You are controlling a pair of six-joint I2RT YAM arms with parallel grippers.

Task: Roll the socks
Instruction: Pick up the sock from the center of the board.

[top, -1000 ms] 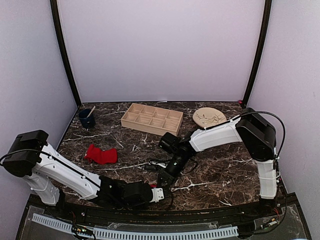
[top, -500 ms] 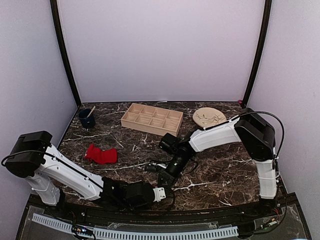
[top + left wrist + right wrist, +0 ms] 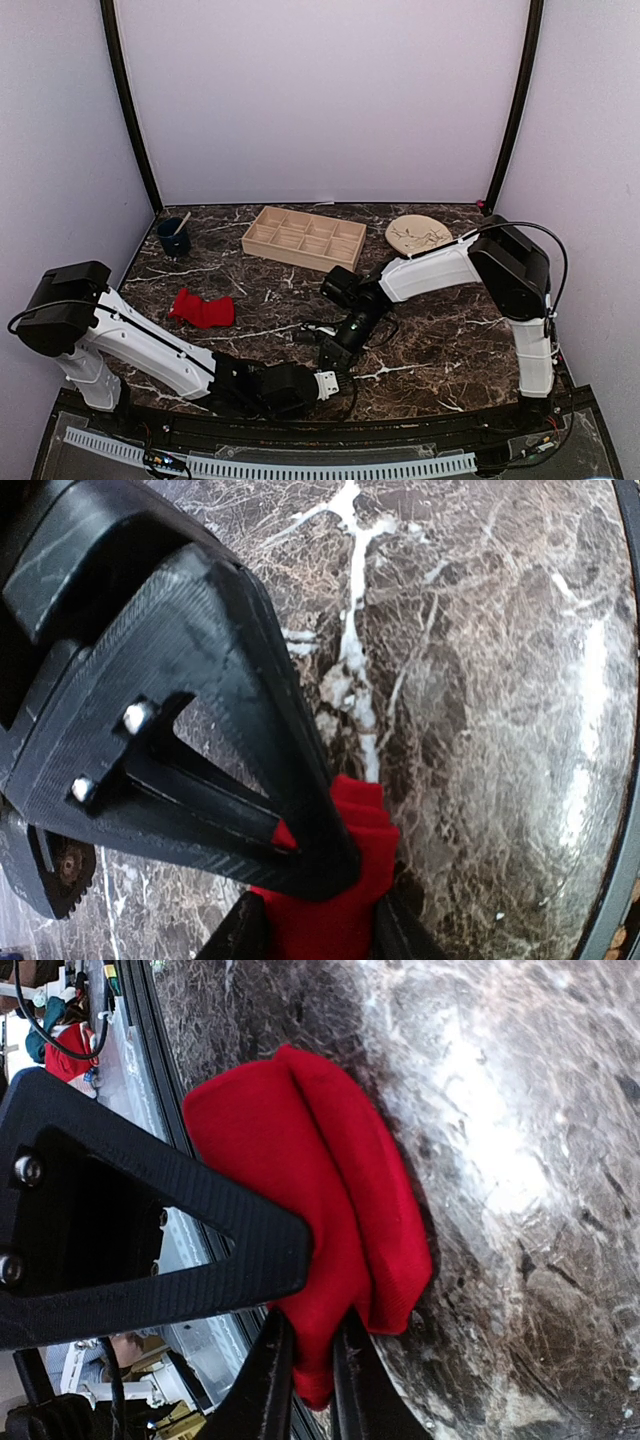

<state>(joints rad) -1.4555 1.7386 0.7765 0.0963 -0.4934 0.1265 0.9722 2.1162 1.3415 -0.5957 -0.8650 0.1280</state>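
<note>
Dark marble table (image 3: 450,340), lilac walls all round. Had the folded sock (image 3: 320,1190) down by the near edge, roughly mid-way along, pinched from two sides: left gripper (image 3: 315,935) clamped half-wide around its thick doubled part, right gripper (image 3: 308,1370) squeezed nearly shut on a thin edge. Had the second sock (image 3: 202,309) lying flat toward the left edge, untouched. Looked soft, light and floppy, so probably best grabbed at the bunched layers, not one loose flap.
</note>
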